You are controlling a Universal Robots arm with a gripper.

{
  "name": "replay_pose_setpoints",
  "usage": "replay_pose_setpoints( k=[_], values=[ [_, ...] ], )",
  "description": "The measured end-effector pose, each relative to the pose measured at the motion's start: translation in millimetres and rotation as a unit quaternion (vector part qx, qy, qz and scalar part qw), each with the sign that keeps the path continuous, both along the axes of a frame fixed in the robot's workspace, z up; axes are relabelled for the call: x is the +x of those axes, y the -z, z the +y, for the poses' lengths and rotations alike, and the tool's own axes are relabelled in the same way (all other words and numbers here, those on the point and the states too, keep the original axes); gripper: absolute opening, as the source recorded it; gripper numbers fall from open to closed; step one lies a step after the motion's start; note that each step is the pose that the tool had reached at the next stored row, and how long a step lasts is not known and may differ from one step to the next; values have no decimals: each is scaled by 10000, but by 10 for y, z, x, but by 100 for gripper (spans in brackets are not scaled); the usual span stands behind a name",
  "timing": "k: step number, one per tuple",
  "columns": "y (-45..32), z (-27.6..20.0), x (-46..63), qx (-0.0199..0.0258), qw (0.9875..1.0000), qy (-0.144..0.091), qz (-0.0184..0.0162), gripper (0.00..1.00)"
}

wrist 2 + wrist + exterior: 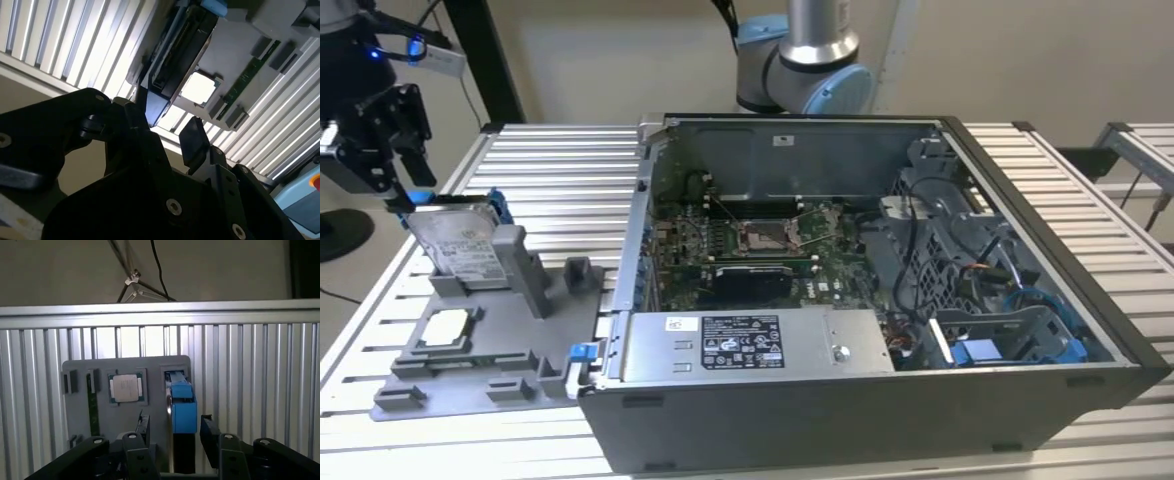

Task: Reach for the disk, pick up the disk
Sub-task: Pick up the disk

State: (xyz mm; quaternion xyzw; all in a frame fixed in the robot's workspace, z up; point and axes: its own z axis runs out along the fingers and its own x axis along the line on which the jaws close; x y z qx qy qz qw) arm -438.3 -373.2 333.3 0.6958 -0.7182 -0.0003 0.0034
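The disk (pixel 454 240) stands on edge in a slot of the grey holder (pixel 480 375) at the exterior view's left, silver with a white label and a blue frame. My gripper (pixel 400 195) hangs just above its upper corner, open. In the first wrist view the disk's blue edge (pixel 182 407) lies between my two black fingers (pixel 144 426), with a gap on each side. In the second wrist view the disk (pixel 175 55) runs away from my gripper (pixel 170 125), its near corner between the fingertips (pixel 194 140).
An open computer case (pixel 1067 330) takes up the middle of the slatted table (pixel 560 170), with a grey power supply box (pixel 747 345) at its front. The holder also carries a square chip (pixel 127 387) and a green memory stick (pixel 92 405). The arm's base (pixel 801 70) stands behind the case.
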Motion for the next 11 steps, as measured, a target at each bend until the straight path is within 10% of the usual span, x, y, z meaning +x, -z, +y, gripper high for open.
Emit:
replay_pose_setpoints(
  k=[11],
  values=[
    [218, 15, -1, 0, 9998, -198, 0, 100]
  ],
)
